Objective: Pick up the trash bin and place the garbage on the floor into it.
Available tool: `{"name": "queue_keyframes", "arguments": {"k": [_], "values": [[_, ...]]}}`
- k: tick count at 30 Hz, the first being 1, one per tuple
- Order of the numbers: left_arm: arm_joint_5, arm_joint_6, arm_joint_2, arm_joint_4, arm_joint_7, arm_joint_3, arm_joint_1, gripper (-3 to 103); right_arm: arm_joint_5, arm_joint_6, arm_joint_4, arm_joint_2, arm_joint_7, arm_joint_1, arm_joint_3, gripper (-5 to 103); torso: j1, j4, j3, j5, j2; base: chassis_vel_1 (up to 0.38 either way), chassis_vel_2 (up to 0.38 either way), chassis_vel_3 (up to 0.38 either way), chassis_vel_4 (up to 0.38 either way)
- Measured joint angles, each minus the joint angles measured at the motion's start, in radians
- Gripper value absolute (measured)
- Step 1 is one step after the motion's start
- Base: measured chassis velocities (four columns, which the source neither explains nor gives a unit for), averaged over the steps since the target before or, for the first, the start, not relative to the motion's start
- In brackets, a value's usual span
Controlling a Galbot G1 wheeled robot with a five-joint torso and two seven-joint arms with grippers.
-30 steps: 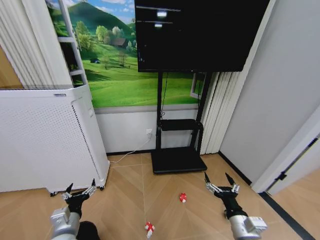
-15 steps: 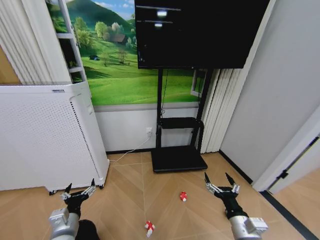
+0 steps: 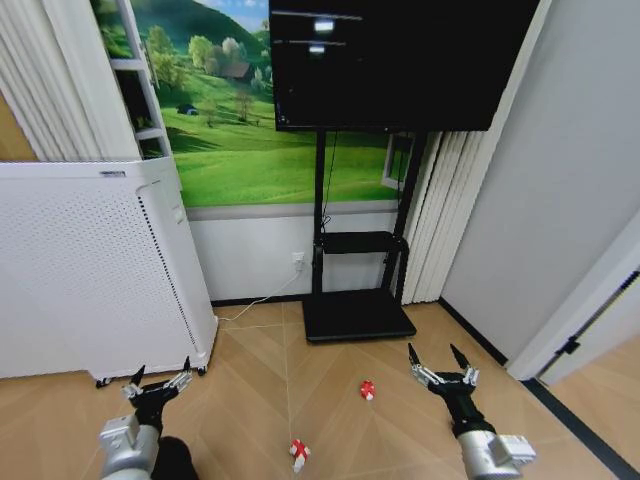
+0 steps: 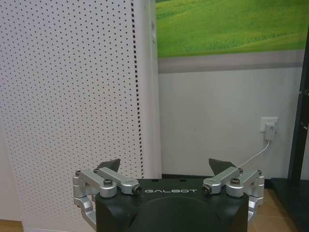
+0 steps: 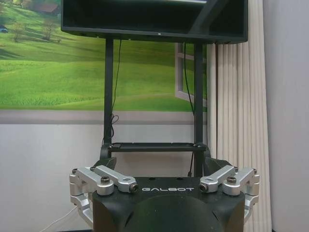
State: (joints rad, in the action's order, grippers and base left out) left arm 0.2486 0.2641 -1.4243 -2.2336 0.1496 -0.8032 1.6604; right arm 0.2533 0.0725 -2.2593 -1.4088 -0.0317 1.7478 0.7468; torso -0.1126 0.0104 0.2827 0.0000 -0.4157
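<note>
- a red-and-white crumpled wrapper (image 3: 298,453) is lying on the wooden floor (image 3: 330,410), low in the head view, roughly midway between the two arms.
- a tiny red piece (image 3: 367,390) is lying farther forward and to the right of the wrapper, well apart from it and short of the black base of the tv stand (image 3: 357,318).
- a dark rounded shape is showing at the lower edge of the head view, just beside the left arm; i cannot tell whether it is the trash bin.
- the left pincer (image 3: 158,385) is hovering above the floor on the left, its fingers standing apart and holding nothing; in the left wrist view the left pincer (image 4: 168,166) is pointing at the tall white perforated appliance (image 3: 95,270) and the wall beside it.
- the right pincer (image 3: 439,366) is hovering above the floor on the right, to the right of the red piece and not touching it, its fingers spread apart and holding nothing; in the right wrist view the right pincer (image 5: 161,164) is facing the tv stand.
- a black screen (image 3: 390,65) is sitting on the stand, in front of a green landscape mural (image 3: 240,140).
- a white cable is running from a wall socket (image 4: 269,126) down toward the floor near the appliance.
</note>
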Motion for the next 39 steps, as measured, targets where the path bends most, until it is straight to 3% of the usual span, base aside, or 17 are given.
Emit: {"name": "queue_keyframes", "arguments": {"k": [21, 39], "values": [[-0.003, -0.003, 0.003, 0.013, 0.000, 0.003, -0.001, 100, -0.004, 0.006, 0.005, -0.003, -0.009, 0.004, 0.000, 100, 0.029, 0.0000, -0.062, 0.0000, 0.092, 0.000, 0.000, 0.000, 0.000], [-0.012, 0.030, -0.002, 0.005, -0.021, 0.009, -0.004, 100, 0.001, 0.012, 0.012, 0.002, -0.018, -0.005, 0.002, 100, 0.029, 0.0000, -0.062, 0.0000, 0.091, 0.000, 0.000, 0.000, 0.000]]}}
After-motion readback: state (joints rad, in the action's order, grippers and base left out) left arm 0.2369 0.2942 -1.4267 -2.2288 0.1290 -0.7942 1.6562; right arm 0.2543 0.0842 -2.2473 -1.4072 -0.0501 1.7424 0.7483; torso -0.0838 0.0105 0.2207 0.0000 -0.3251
